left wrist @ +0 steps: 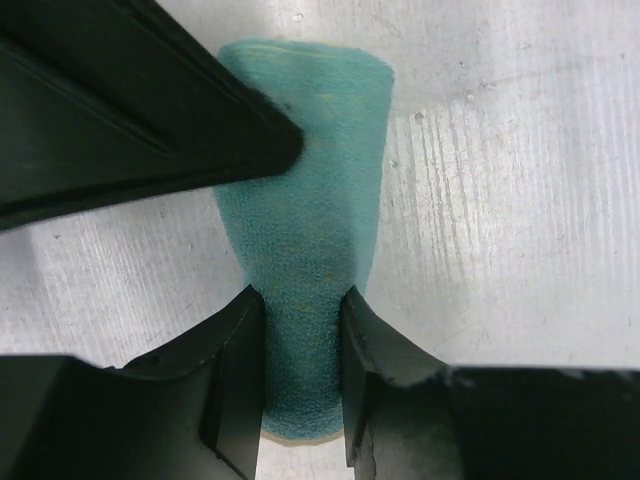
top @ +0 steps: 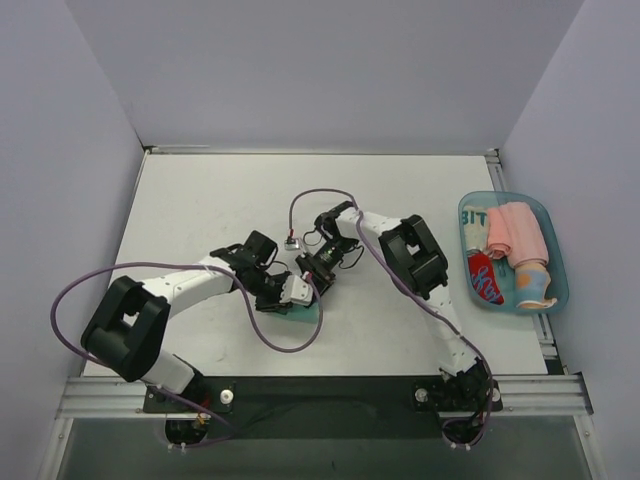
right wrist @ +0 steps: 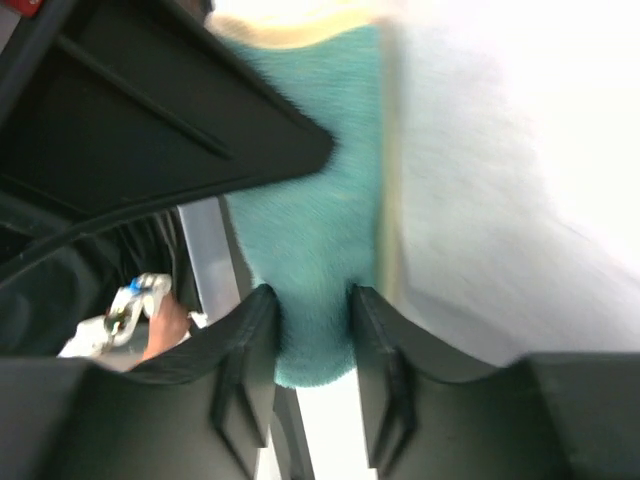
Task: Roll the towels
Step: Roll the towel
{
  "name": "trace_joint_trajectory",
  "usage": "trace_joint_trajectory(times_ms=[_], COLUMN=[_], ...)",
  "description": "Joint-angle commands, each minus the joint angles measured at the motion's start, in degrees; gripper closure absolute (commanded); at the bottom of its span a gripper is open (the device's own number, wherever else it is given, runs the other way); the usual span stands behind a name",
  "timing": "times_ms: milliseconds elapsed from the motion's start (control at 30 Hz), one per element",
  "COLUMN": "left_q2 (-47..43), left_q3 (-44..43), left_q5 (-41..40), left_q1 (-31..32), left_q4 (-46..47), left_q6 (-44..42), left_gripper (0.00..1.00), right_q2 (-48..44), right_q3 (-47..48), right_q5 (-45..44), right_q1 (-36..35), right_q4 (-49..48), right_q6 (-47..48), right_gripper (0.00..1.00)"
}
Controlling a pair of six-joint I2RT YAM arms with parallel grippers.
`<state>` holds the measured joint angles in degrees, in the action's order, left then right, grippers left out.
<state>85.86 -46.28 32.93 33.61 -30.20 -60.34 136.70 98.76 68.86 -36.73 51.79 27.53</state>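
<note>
Looking down from above, the two arms reach inward and meet over the middle of the white table, with the left gripper and the right gripper just beside each other. A small corner of the teal towel shows beneath them on the tabletop; the rest is hidden by the wrists. Well apart, at the right edge, a light blue tray holds rolled cloths, among them the red towel with its blue-and-white pattern and a pink roll. A purple cable loops out beside the left arm. From the left wrist, the teal towel lies as a narrow folded strip on the scuffed table. The left gripper is closed onto it — the dark fingers press both sides and the cloth narrows where it passes between them. From the right wrist the picture is blurred, yet the same teal towel, edged in pale yellow, fills the gap of the right gripper. Its fingers sit against the cloth on either side — letting go of it, as far as the blur lets me tell.
</note>
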Motion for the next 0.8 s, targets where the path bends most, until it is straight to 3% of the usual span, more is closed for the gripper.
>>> trace_joint_trajectory(times_ms=[0, 200, 467, 633, 767], left_q2=[4.5, 12.3, 23.3, 28.6, 32.1], left_q3=[0.1, -6.4, -17.0, -21.7, -23.9], left_q5=[-0.9, 3.3, 9.9, 11.4, 12.8], left_q1=[-0.5, -3.6, -9.3, -11.0, -11.8], left_q4=[-5.7, -12.8, -22.4, -26.7, -28.8], left_q6=[1.0, 2.2, 2.2, 1.3, 1.2], left_gripper=[0.81, 0.83, 0.85, 0.85, 0.85], right_q2=[-2.9, -15.7, -42.9, -53.5, -53.8], right_q3=[2.4, -2.5, -27.8, -34.8, -35.7], right_q5=[-8.3, -13.3, -31.0, -41.6, -50.6], right_q1=[5.2, 10.2, 8.7, 1.2, -12.1], right_q4=[-1.4, -6.5, -22.9, -24.4, -22.9], right_q6=[-2.3, -6.1, -9.4, -5.0, -1.4], right_gripper=[0.64, 0.59, 0.59, 0.59, 0.59])
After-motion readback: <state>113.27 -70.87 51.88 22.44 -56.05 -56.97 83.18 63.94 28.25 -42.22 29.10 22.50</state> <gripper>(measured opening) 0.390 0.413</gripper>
